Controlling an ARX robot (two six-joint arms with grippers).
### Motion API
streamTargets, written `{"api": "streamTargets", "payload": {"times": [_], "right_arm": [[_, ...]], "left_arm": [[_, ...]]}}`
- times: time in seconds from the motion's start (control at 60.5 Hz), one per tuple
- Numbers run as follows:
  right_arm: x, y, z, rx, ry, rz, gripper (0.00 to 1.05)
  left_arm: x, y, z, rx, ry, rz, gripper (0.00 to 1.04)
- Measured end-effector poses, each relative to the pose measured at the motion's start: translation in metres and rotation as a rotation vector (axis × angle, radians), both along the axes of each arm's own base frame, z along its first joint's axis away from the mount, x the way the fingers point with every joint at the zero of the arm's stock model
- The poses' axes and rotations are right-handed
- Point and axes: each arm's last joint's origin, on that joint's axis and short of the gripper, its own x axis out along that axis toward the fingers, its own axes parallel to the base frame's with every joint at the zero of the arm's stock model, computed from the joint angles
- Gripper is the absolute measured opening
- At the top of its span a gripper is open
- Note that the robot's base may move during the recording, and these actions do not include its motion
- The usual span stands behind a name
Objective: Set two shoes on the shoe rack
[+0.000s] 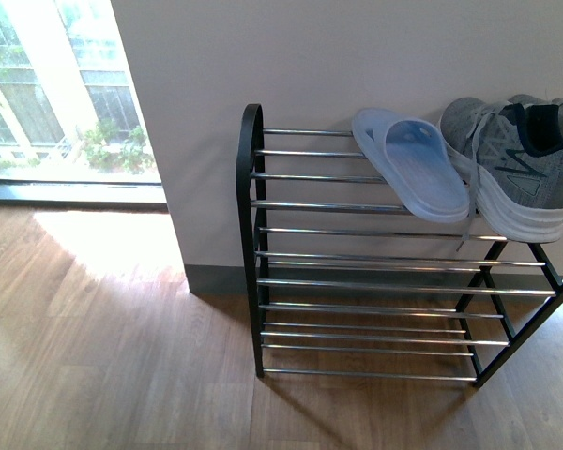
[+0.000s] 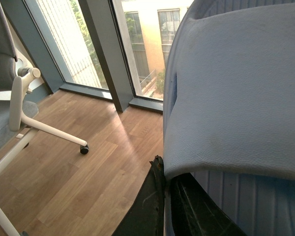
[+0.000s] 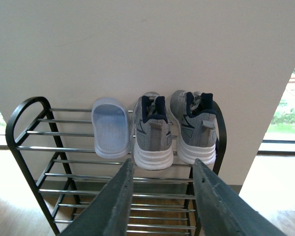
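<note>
The black shoe rack (image 1: 251, 234) with silver bars stands against the wall. On its top tier lie a light blue slipper (image 1: 413, 164) and the two grey sneakers (image 1: 516, 159), toes toward the wall. In the right wrist view the slipper (image 3: 110, 128) and both sneakers (image 3: 152, 132) (image 3: 196, 128) show side by side, heels toward me. My right gripper (image 3: 163, 162) is open and empty, in front of the rack (image 3: 24, 105). My left gripper (image 2: 168, 182) is shut on the edge of a second light blue slipper (image 2: 236, 88), held above the floor. Neither arm shows in the front view.
A white office chair (image 2: 19, 113) on castors stands on the wooden floor (image 1: 103, 356). Floor-to-ceiling windows (image 1: 56, 84) run to the left of the rack. The rack's lower tiers (image 1: 375, 323) hold nothing. A white wall (image 1: 357, 56) is behind the rack.
</note>
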Motion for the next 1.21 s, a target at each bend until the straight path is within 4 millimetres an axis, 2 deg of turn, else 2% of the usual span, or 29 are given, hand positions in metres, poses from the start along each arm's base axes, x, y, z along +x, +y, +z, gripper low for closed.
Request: {"api": "streamTargets", "payload": {"times": [0.182,0.215,0.281,0.347,0.43,0.512,0.611,0.777,0.876,0.925,1.206], "right_arm": [[0.0,0.0,0.0,0.0,0.0,0.002,0.92],[0.0,0.0,0.0,0.0,0.0,0.002,0.97],[0.0,0.0,0.0,0.001,0.002,-0.005,0.95],[0.0,0.0,0.0,0.001,0.001,-0.004,0.96],[0.0,0.0,0.0,0.0,0.001,-0.001,0.96],[0.0,0.0,0.0,0.001,0.001,-0.001,0.96],[0.0,0.0,0.0,0.001,0.001,-0.001,0.96],[0.0,0.0,0.0,0.001,0.001,-0.001,0.96],[0.0,0.0,0.0,0.001,0.001,-0.002,0.96],[0.0,0.0,0.0,0.001,0.001,-0.001,0.96],[0.0,0.0,0.0,0.0,0.001,-0.001,0.96]], "left_arm": [[0.0,0.0,0.0,0.0,0.0,0.002,0.02],[0.0,0.0,0.0,0.0,0.0,0.002,0.02],[0.01,-0.002,0.002,0.023,-0.033,-0.129,0.02],[0.03,-0.008,0.013,0.014,-0.057,-0.228,0.02],[0.074,-0.019,0.026,-0.013,-0.003,-0.306,0.02],[0.112,-0.031,0.028,-0.026,0.06,-0.35,0.02],[0.16,-0.049,0.008,-0.045,0.206,-0.407,0.02],[0.214,-0.077,-0.012,-0.067,0.311,-0.457,0.02],[0.237,-0.092,-0.018,-0.092,0.357,-0.503,0.02],[0.253,-0.106,-0.026,-0.115,0.392,-0.526,0.02],[0.299,-0.147,-0.058,-0.151,0.463,-0.546,0.02]]}}
